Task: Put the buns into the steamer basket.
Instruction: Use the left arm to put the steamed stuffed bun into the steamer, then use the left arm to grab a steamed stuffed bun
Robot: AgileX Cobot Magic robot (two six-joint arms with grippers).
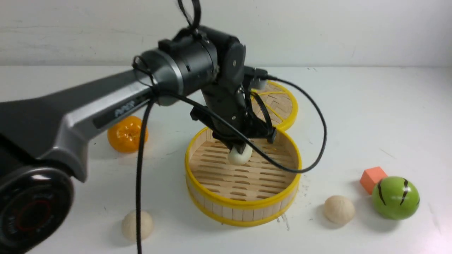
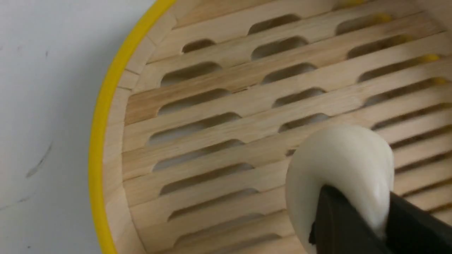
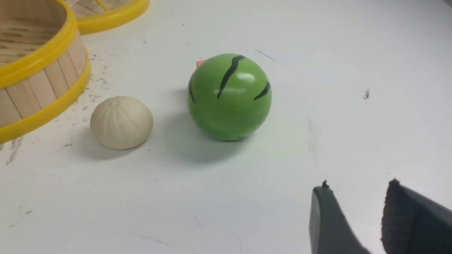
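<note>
Front view: the left gripper [image 1: 240, 148] reaches down into the steamer basket [image 1: 243, 204], its fingers [image 1: 236, 145] clamped on the first bun [image 1: 241, 156], a cream-white ball held over the far part of the slatted floor. Whether that bun touches the slats cannot be told.

The left wrist view shows the same grip from close by: dark fingers [image 2: 330, 218] pinch the bun [image 2: 339, 158] on both sides, with the pale wooden slats and the yellow rim [image 2: 97, 141] behind it.

The second bun [image 1: 137, 225] lies on the white surface [image 1: 370, 116], outside the basket at its near left and partly crossed by a black cable. The third bun [image 1: 339, 209] sits on the surface near the basket's right, between the basket and a green striped ball [image 1: 395, 197].

An orange-red block [image 1: 372, 179] stands just behind the ball. An orange [image 1: 127, 134] rests to the basket's left, and the woven lid [image 1: 282, 102] lies flat behind the basket, touching its far rim or just beside it.

In the right wrist view, the right gripper [image 3: 358, 185] hovers above the bare surface with its fingers [image 3: 328, 222] parted and holding nothing, well apart from the third bun [image 3: 121, 122] and the green ball.
</note>
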